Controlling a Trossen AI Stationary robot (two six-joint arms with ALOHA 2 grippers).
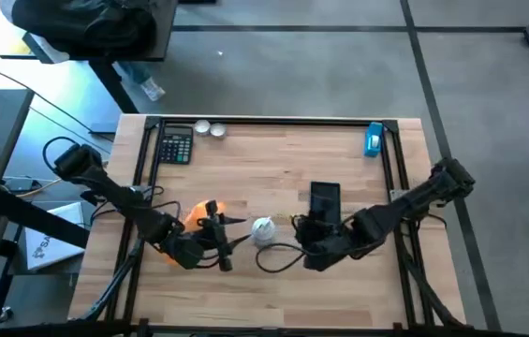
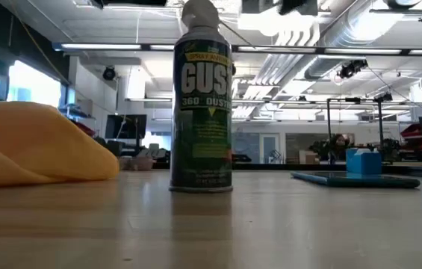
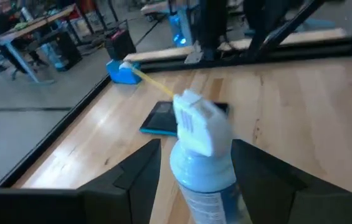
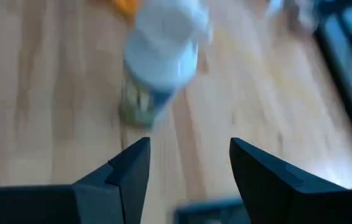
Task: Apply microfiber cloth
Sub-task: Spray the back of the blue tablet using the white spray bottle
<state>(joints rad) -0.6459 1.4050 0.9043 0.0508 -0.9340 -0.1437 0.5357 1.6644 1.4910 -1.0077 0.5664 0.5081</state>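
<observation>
Left gripper [image 1: 231, 236] sits low near the front of the wooden table [image 1: 273, 159], its fingers [image 3: 132, 177] spread wide and released, with the spray can [image 1: 262, 229] standing upright just ahead of them. In the left wrist view the can's white nozzle fills the gap between the two dark fingers, though whether they touch it I cannot tell. The microfiber cloth [image 1: 200, 213] lies rumpled on the boards beside the left arm, on its far side, and close to the can; from the low camera it is a soft orange mound [image 2: 35, 146] resting flat on the surface, apart from the can [image 2: 202, 97].

Right gripper [image 1: 309, 245] hovers on the other side of the can, jaws parted and holding nothing (its wrist view shows bare wood between the fingers [image 4: 126, 171], the can [image 4: 157, 62] a little beyond). A dark flat device [image 1: 325, 199] lies just behind that gripper.

Open room: the middle and back of the table are mostly bare wood. A calculator [image 1: 176, 146] and two small round tins [image 1: 210, 129] sit at the back left, a blue box [image 1: 374, 139] at the back right corner, all near the black frame rail [image 1: 273, 120]. Grey floor beyond; the low camera sees a bright workshop with ceiling lights.
</observation>
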